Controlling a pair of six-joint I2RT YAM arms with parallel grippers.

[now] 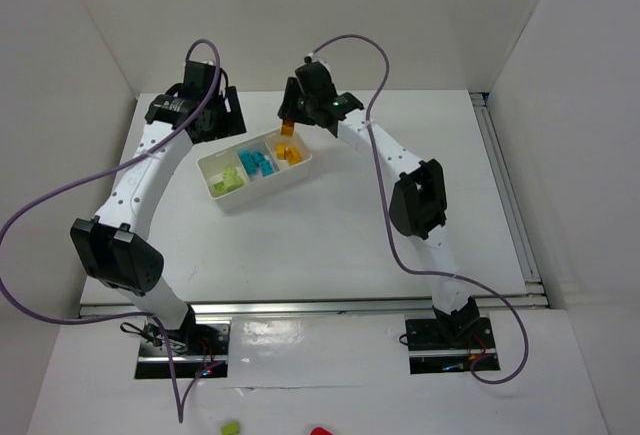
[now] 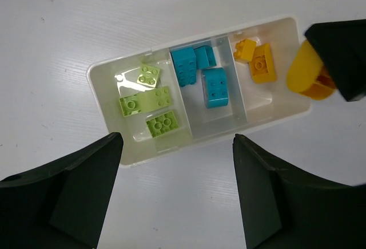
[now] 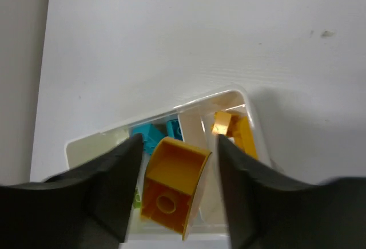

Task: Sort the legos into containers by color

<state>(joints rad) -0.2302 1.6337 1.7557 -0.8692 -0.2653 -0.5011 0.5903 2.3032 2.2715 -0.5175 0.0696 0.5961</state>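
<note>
The right end effector (image 3: 176,157) is letting go of a curved orange plastic brick (image 3: 171,189), hanging over the right end of the white three-compartment plastic tray (image 2: 106,111) at the far side of the worktop (image 1: 330,245). This looks like the drop step: centre over the orange bricks (image 2: 260,63), then let go. Cyan bricks (image 2: 203,74) sit one divider left, and the released left end effector (image 2: 177,140) hovers nearby.
</note>
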